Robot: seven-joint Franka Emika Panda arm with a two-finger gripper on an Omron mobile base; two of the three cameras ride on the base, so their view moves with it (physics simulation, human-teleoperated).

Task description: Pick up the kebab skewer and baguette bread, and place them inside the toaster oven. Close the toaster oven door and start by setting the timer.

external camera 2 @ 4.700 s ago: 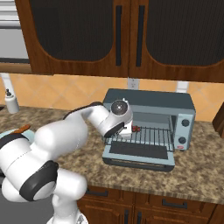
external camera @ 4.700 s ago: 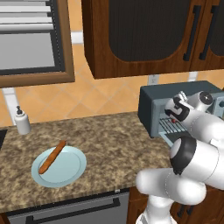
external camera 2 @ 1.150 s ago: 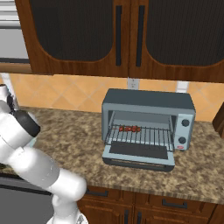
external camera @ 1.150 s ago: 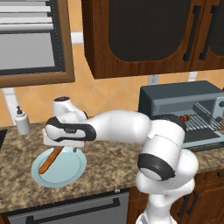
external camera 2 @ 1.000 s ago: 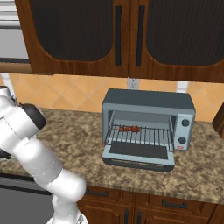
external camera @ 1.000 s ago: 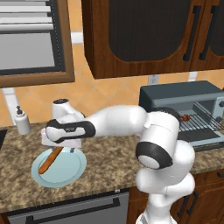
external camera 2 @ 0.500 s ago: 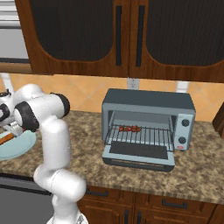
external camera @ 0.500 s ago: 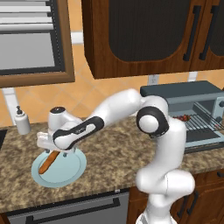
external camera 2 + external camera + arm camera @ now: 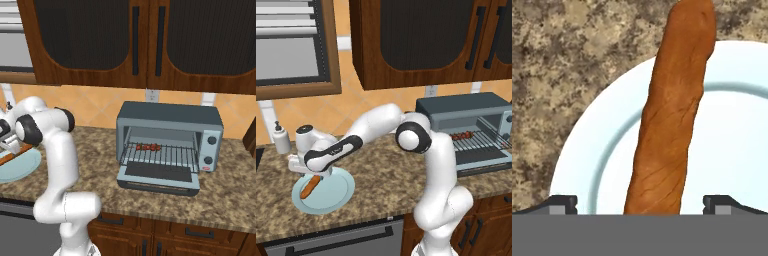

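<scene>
Your pincer [image 9: 640, 202] is spread wide and holds nothing; in the hand view its two tips stand either side of the baguette bread [image 9: 672, 110], with clear gaps to the crust. The loaf lies on the pale blue plate [image 9: 732, 150], one end running past the rim over the speckled table [image 9: 562, 60]. In the left base view the hand hangs right over the plate [image 9: 338, 192], low above the baguette bread [image 9: 310, 187].

Judge the loaf as light and stiff, with a rough, dry crust that should not slip, though a hard squeeze could crack it. It is long, so take it near its middle, across its width, or it will likely tip in the grip.

Further off, the toaster oven [image 9: 170, 145] stands with the toaster oven door [image 9: 159, 179] dropped open, and the kebab skewer [image 9: 146, 147] lies on its rack.

Compared with about a second ago, the arm's elbow has swung slightly away from the oven side and the hand has come lower over the plate; the loaf and the plate lie as they did. In the oldest frames the hand was at the oven rack with the skewer.
</scene>
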